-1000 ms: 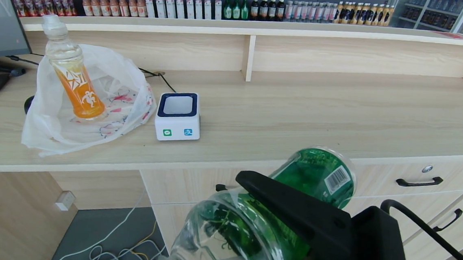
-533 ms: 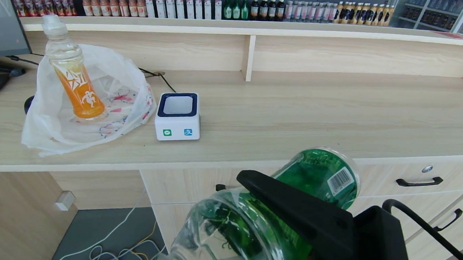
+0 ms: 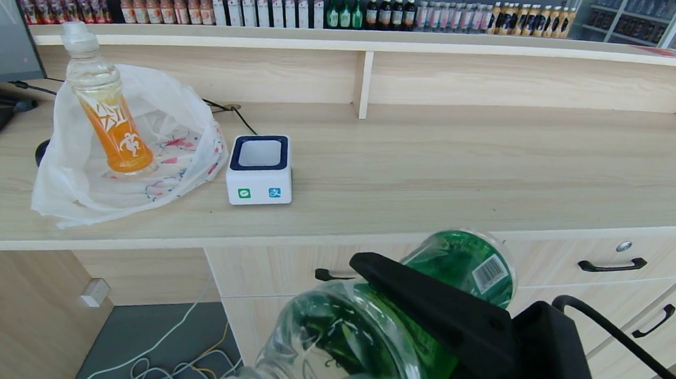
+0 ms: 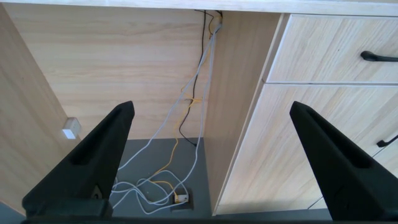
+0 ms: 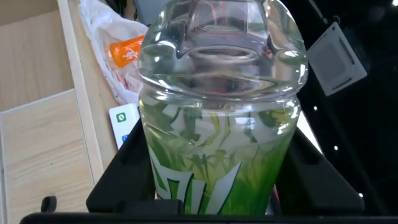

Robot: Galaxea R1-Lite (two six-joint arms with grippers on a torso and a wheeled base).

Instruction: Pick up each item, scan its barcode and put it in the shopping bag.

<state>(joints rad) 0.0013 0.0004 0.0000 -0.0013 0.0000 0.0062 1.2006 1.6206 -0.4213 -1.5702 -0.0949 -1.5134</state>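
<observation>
A green bottle (image 3: 339,338) of clear plastic lies on its side in my right gripper (image 5: 214,186), whose black fingers are clamped against its two flanks. The bottle's base points ahead of the gripper, toward the counter (image 3: 435,160), and the neck points back past the gripper toward me. A white barcode label (image 3: 490,274) sits near the base, on the side facing up. The gripper holds the bottle in the air, just in front of the counter's edge and level with it.

Ahead of this gripper and to its left, a small white scanner (image 3: 259,169) with a dark-rimmed top window stands on the counter. Further left, just beside the scanner, the white shopping bag (image 3: 76,189) lies open, with an orange bottle (image 3: 111,114) standing upright inside.

My left gripper (image 4: 208,162) hangs below counter level with its fingers wide apart and nothing between them. Beyond it are wooden cabinet fronts and loose cables (image 4: 168,180) on the floor.
</observation>
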